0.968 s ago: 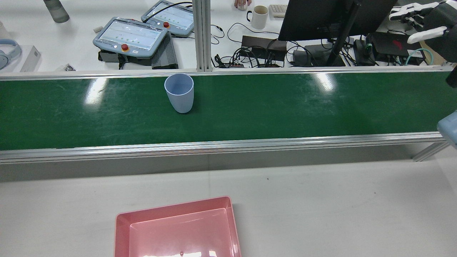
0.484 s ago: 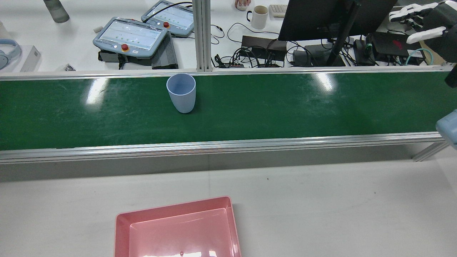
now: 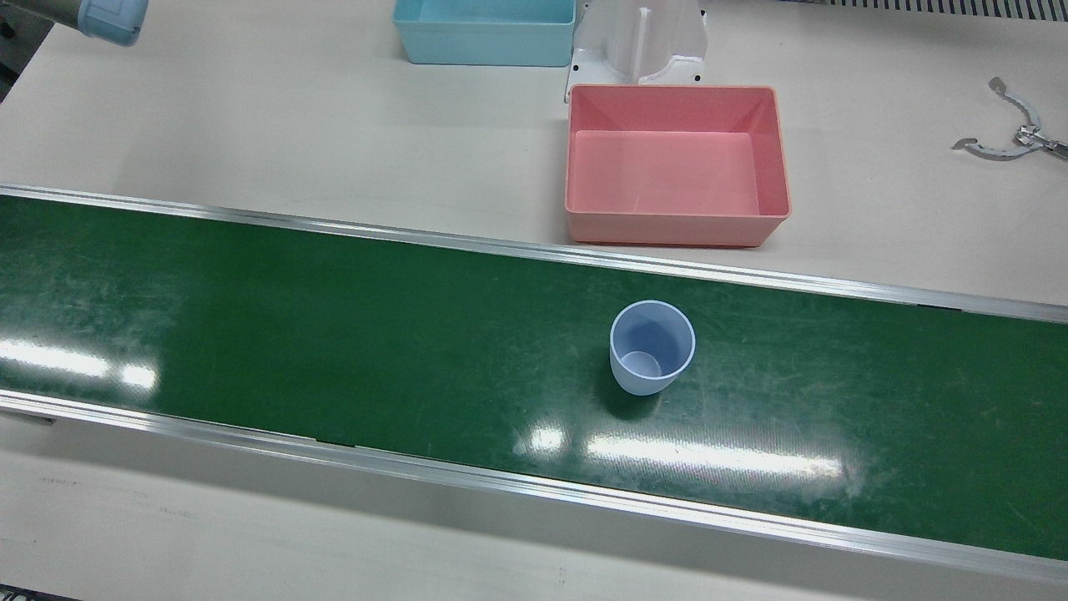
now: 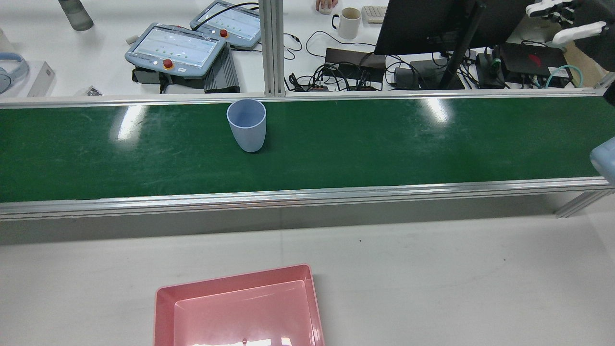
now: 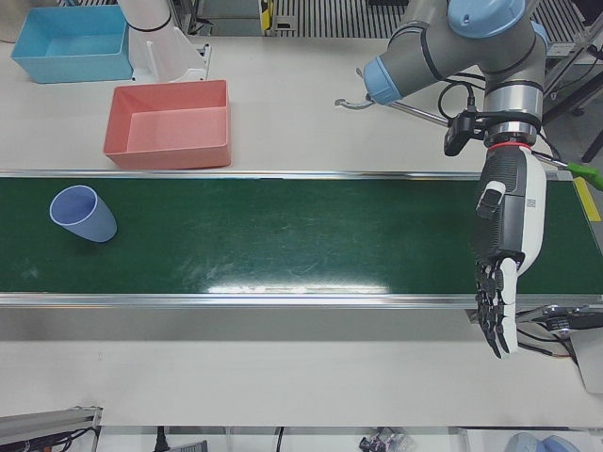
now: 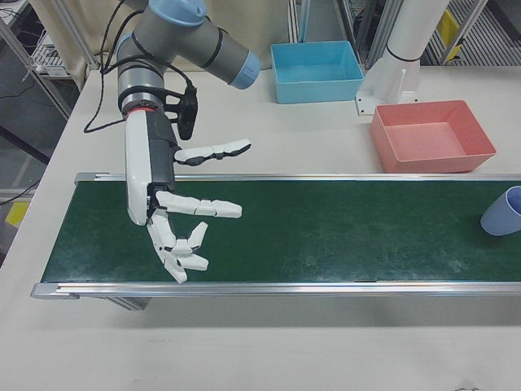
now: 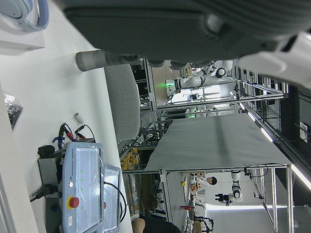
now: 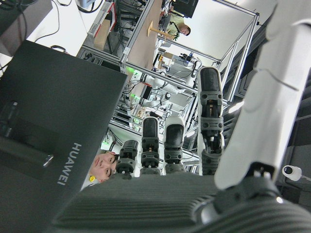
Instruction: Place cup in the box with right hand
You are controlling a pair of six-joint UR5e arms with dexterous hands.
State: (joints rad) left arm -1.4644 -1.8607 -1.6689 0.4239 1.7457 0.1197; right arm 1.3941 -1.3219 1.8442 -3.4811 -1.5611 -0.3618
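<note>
A pale blue cup (image 3: pixel 652 346) stands upright on the green conveyor belt (image 3: pixel 334 334), empty. It also shows in the rear view (image 4: pixel 246 125) and at the belt's ends in the side views (image 5: pixel 83 214) (image 6: pixel 505 212). The pink box (image 3: pixel 676 224) sits empty on the table beside the belt, with its rim (image 4: pixel 230 280) low in the rear view. My right hand (image 6: pixel 167 220) hangs open over the belt's far end, well away from the cup, fingers spread; it also shows at the top right of the rear view (image 4: pixel 584 17). My left hand (image 5: pixel 509 235) is held nearly level over the opposite end, open and empty.
A blue box (image 3: pixel 484 33) and a white arm pedestal (image 3: pixel 638 42) stand behind the pink box. A metal tool (image 3: pixel 1010 138) lies on the table. Beyond the belt are teach pendants (image 4: pixel 178 48), a monitor (image 4: pixel 432 24) and cables.
The cup has drifted slightly to the right along the belt in the rear view. My right hand has risen a little toward that view's top right corner.
</note>
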